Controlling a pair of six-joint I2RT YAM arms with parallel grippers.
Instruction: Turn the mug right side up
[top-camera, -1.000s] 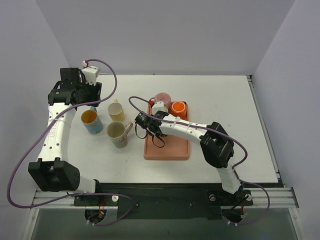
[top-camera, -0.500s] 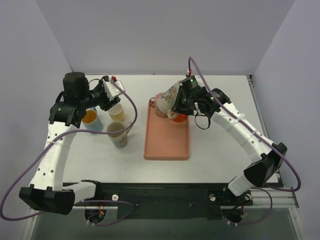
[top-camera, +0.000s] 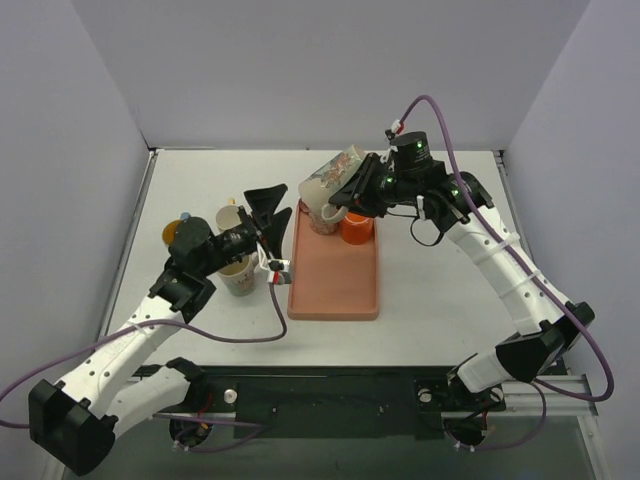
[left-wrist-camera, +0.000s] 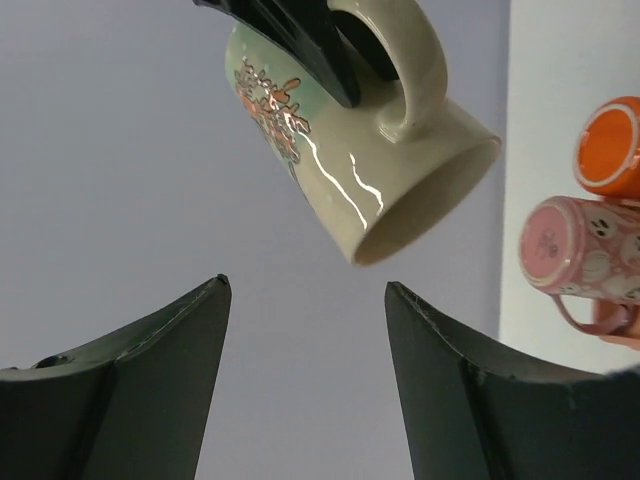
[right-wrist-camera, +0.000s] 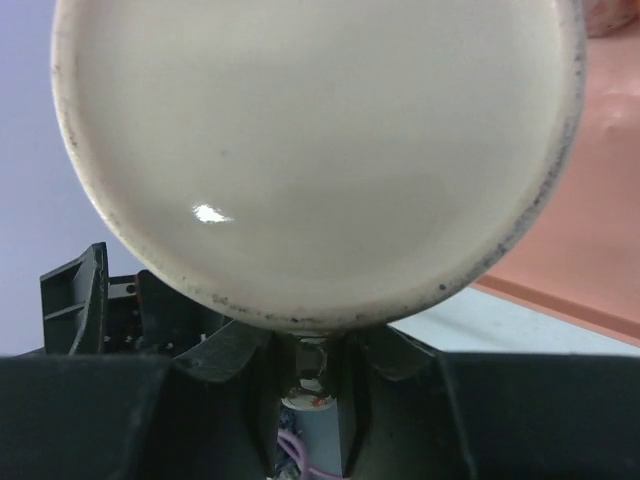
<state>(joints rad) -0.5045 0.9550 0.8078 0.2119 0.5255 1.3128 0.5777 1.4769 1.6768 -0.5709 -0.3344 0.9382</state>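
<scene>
Three pale walls (top-camera: 300, 70) close in a white worktop (top-camera: 450, 300) carrying a salmon tray (top-camera: 335, 290). Above the tray's far end the right hand (top-camera: 370, 185) is clamped on the handle of the mug (top-camera: 330, 180), held tilted in the air. Near the tray's left edge, the left hand (top-camera: 272, 208) has its fingers spread apart.

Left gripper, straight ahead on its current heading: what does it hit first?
Probably the mug held by the right gripper. It hangs tilted just ahead of the open left gripper, a little off its centre line. Depth is unclear.
</scene>
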